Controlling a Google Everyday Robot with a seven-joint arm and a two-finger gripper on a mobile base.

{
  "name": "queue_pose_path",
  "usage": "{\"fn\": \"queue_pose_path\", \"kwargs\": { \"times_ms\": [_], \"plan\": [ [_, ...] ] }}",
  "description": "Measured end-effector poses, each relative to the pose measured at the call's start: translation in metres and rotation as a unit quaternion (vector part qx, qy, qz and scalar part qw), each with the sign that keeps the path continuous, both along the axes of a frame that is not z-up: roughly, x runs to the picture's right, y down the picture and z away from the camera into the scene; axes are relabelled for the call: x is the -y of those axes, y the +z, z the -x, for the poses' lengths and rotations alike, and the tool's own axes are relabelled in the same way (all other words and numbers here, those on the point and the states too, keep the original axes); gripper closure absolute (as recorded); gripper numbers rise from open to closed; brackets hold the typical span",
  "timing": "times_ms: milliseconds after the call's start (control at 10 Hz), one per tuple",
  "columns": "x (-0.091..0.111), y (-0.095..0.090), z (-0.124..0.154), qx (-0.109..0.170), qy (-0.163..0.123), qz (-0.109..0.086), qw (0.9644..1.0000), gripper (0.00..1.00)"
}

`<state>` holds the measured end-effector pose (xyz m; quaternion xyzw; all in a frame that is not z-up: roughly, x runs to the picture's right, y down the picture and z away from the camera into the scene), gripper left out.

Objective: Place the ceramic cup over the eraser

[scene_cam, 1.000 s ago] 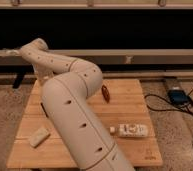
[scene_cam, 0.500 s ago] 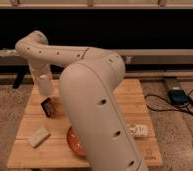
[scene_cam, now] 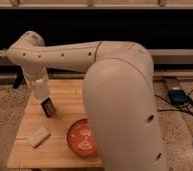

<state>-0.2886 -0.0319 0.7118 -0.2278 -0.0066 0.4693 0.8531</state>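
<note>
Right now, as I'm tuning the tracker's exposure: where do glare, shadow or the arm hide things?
Camera view: warm light on the wooden table; pale streaks, perhaps glare, inside the orange bowl; a black band behind. The arm hides the table's right half. The tool hangs over the table's left, well above the dark eraser; the ceramic cup cannot be made out apart from it.

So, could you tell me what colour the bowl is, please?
Orange-red bowl, clearest in the camera view; the gripper is well above the eraser.

Wood tbl [scene_cam: 66, 99]; speckled flr [scene_cam: 4, 111]; dark wall [scene_cam: 115, 24] behind.
</note>
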Motion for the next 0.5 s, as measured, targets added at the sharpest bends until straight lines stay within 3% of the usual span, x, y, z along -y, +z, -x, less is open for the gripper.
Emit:
{"fn": "queue_pose_path", "kwargs": {
  "times_ms": [200,500],
  "plan": [
    [-0.004,-0.007,-0.004,0.002,-0.007,-0.005,1.0,1.0],
    [-0.016,-0.011,-0.008,-0.007,-0.023,0.004,0.9997,1.0]
  ]
}}
